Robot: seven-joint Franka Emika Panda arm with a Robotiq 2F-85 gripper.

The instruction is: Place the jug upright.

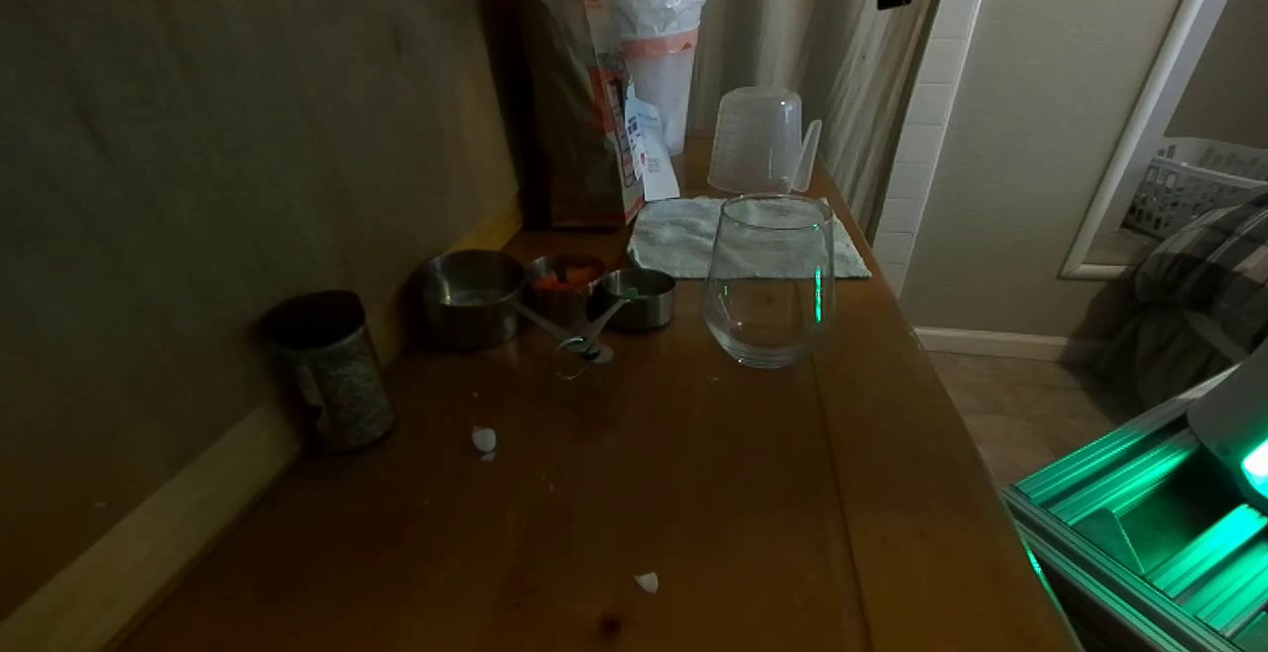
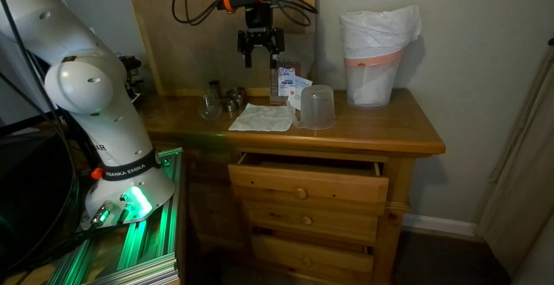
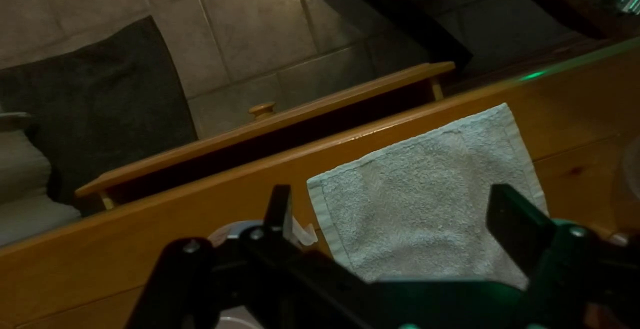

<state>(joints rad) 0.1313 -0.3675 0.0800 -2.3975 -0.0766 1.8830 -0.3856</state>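
The largest danger from here, I think, concerns the bench (image 2: 376,124): the jug (image 2: 318,107) stands upside down on it, near the front edge and just beside the cloth (image 2: 262,118), so a sideways push could make it slide and fall. The next danger is the bin (image 2: 370,83), which stands near; if the jug is turned too low, it may strike there. Then comes the grip: the jug's body looks broad and smooth, so the fingers (image 2: 248,57), wide apart in the air and holding nothing, may slip on it, or may catch the thin handle (image 1: 808,155) only by its end. About the views: the top drawer (image 2: 320,185), standing partly out, is seen in an exterior view and in the wrist view. The wrist view, however, hides most of the jug behind the fingers. Smallest of all, some white scraps (image 1: 483,439) on the bench can be seen only in an exterior view.
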